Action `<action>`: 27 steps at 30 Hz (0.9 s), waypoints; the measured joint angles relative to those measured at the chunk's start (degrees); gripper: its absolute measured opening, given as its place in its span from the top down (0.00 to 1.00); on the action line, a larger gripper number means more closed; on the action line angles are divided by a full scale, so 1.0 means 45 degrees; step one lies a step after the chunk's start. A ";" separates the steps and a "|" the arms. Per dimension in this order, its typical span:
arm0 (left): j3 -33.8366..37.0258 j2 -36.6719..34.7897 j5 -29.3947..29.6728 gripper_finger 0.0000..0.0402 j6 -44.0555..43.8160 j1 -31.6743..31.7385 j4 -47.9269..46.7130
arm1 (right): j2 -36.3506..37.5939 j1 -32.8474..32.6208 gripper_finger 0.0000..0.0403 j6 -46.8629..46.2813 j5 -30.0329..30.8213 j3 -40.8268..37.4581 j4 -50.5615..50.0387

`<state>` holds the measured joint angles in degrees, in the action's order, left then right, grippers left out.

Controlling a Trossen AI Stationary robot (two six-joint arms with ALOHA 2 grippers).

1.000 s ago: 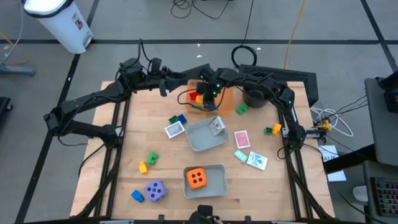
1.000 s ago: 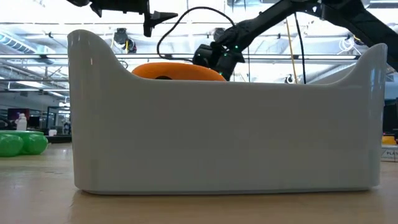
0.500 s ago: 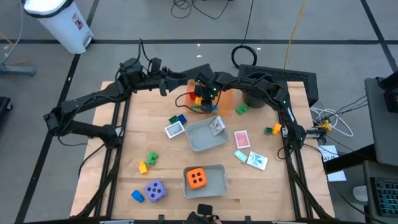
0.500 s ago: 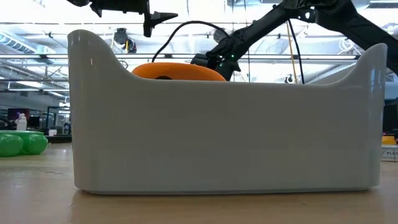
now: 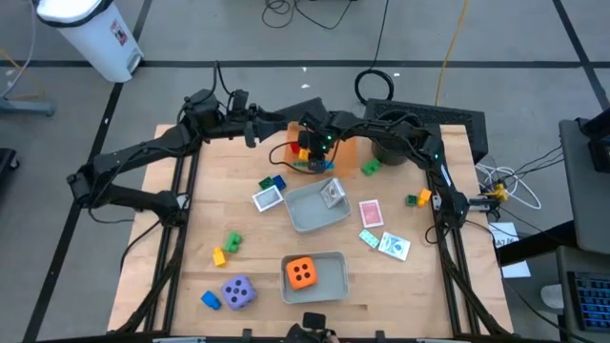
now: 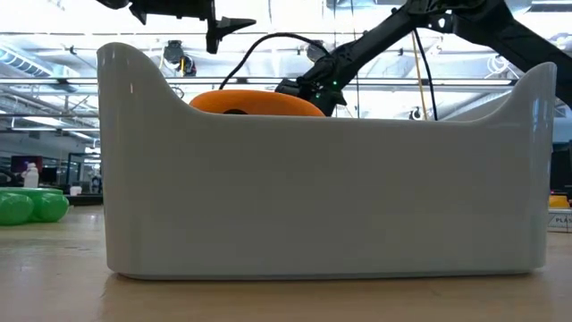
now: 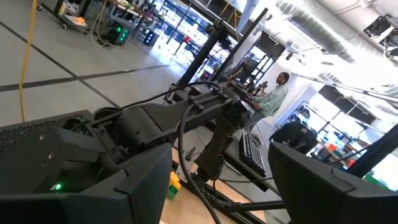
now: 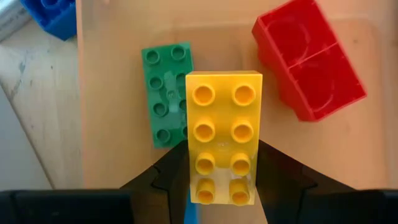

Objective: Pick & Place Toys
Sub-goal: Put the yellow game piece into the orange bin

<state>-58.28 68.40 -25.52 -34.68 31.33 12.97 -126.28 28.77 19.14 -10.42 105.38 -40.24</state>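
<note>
My right gripper (image 5: 307, 151) hangs over the orange tray (image 5: 344, 145) at the far middle of the table, shut on a yellow brick (image 8: 224, 124). Below the yellow brick, a green brick (image 8: 163, 99) and a red brick (image 8: 309, 65) lie on the tray floor (image 8: 118, 143). A blue brick (image 8: 55, 14) lies just outside the tray. My left gripper (image 7: 217, 202) is held level above the far left of the table (image 5: 250, 129), open, with nothing between its fingers. More bricks, cards and two dice lie across the table. My right gripper pinches the yellow brick by its two long sides (image 8: 189, 180), near the end toward the wrist. The fingers slant down from the table's right. The brick's studs face the wrist camera. It reaches out over the green brick; whether it touches the tray I cannot tell.
A black pot (image 5: 391, 148) stands right of the orange tray. One grey tray (image 5: 307, 217) holds a card. Another grey tray (image 6: 322, 197) near the front edge holds the orange die (image 5: 302, 272). The purple die (image 5: 238, 291) and loose cards (image 5: 370, 211) lie around them.
My right gripper has sunk a little toward the orange tray, carrying the yellow brick, and is still moving slowly.
</note>
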 joint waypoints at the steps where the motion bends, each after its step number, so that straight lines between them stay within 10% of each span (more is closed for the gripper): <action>1: 0.0000 0.0000 0.0000 0.32 0.0000 0.0000 0.0000 | 0.0000 0.0000 0.65 0.0000 -0.0001 -0.0041 -0.0002; 27: 0.0000 0.0010 0.0345 0.32 -0.0078 -0.0413 -0.0265 | 0.0000 0.0080 0.55 -0.0432 -0.0067 -0.0897 0.1135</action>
<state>-58.28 68.45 -23.97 -35.03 29.47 11.78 -126.28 29.13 17.19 -10.72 101.34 -35.14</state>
